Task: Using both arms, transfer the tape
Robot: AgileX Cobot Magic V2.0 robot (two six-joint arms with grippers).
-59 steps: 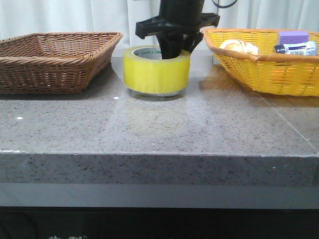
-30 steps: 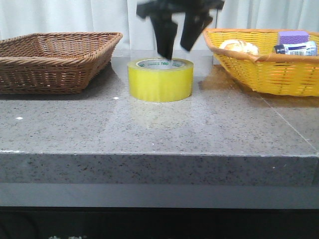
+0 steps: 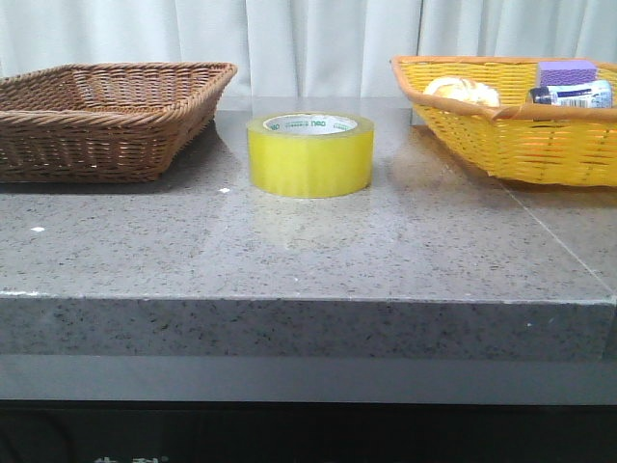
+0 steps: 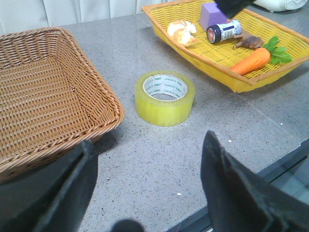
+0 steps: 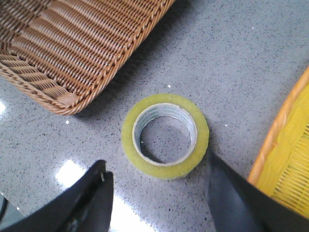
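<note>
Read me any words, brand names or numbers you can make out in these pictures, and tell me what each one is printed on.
"deli": green print repeated around the pale core of the tape, legible only roughly in the front view.
Small bottle in the yellow basket: its label carries print, too small and blurred to read.
Bottom edge of the front view: white marks on the dark panel, cut off, unreadable.
Nothing else bears text.

Tape (image 3: 310, 154): green brand print repeated around the pale inner core; reads as "deli" in the front view, though small. Same print seen on the core in the left wrist view (image 4: 165, 97), ahead of the left tool (image 4: 149, 188), too blurred there to read.

Dark bottle (image 3: 573, 94) in the yellow basket (image 3: 501, 145): white label with printed lines, illegible.

Strip below the tabletop (image 3: 308, 251) edge: pale partial characters, cropped, unreadable.
</note>
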